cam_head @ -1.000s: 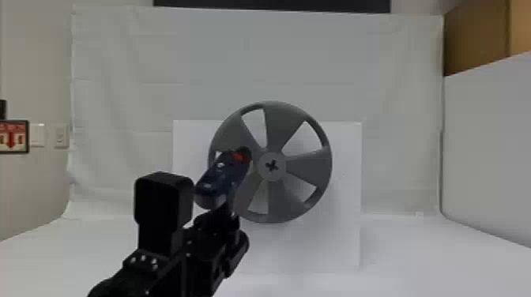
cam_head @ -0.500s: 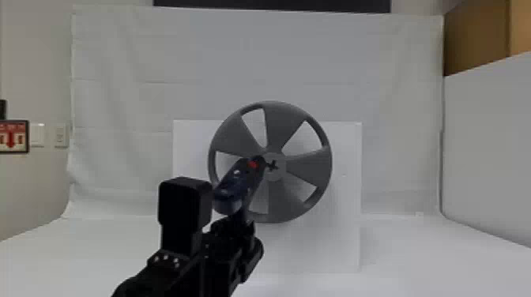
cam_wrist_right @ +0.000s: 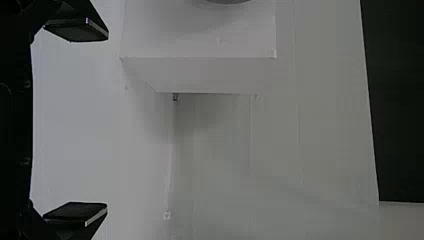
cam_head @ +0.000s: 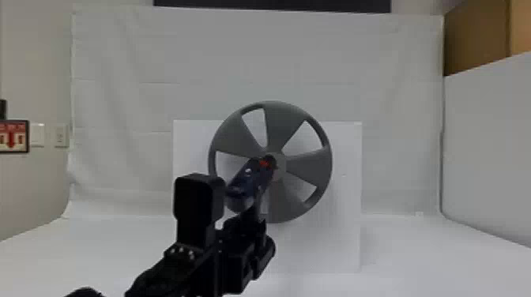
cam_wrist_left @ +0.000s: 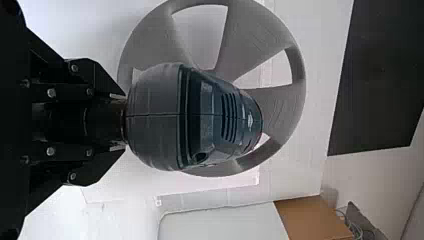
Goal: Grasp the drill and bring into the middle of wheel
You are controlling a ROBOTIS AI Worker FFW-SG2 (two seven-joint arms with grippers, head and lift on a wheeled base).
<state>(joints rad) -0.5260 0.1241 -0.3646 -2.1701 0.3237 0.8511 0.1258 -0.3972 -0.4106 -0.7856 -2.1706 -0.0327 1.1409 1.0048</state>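
Left gripper (cam_wrist_left: 119, 120) clamped power drill (cam_head: 245, 185), wheel hub's (cam_head: 280, 168) eight o'clock | right gripper (cam_wrist_right: 97, 121) gaped | step: centring | next likely needed fine alignment

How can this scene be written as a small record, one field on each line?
left gripper: closed on the drill
drill: held up before the wheel
drill nose: overlaps the hub in the head view; contact cannot be told
wheel: grey, spoked, upright before a white panel
right gripper: open, holding nothing
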